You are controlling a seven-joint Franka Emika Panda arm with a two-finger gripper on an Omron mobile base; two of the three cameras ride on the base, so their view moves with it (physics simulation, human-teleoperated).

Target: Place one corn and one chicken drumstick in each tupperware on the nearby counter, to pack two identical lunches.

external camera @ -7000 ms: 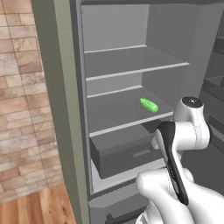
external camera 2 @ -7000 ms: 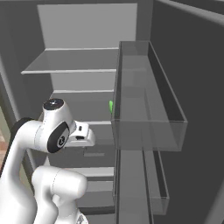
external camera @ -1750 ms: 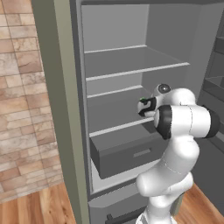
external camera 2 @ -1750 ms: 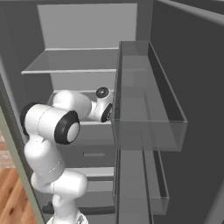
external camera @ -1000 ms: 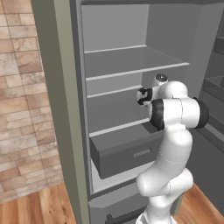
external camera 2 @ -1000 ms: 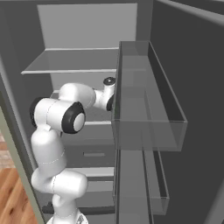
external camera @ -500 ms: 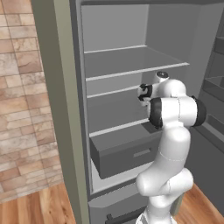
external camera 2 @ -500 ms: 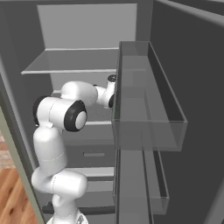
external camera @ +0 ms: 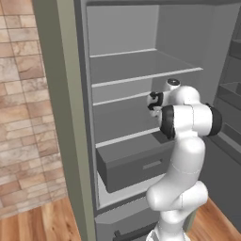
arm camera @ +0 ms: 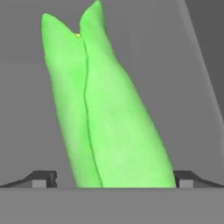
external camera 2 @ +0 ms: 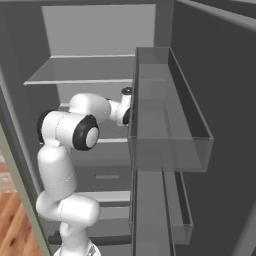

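1. Gripper (arm camera: pixel 112 178) — jaws spread wide; in the hand view its two dark fingertips (arm camera: pixel 41 178) stand at the lower left and lower right of the frame, one on either side of the corn, neither visibly pressing on it.
2. Corn (arm camera: pixel 105 109) — a bright-green cob in its husk, running from the bottom centre of the hand view up to a split tip at the upper left; it lies between the open jaws on a grey shelf surface.
3. Arm (external camera: pixel 186 120) — in the left base view it rises from the lower right and bends at centre right, with the hand reaching into the fridge at the level of the middle shelf.
4. Fridge (external camera: pixel 122 33) — open, grey inside; the middle shelf (external camera: pixel 117 98) sits at centre frame in the left base view, with a closed grey drawer (external camera: pixel 134 164) below it.
5. Door bin (external camera 2: pixel 170 125) — a clear box at centre right of the right base view, just beside the hand.
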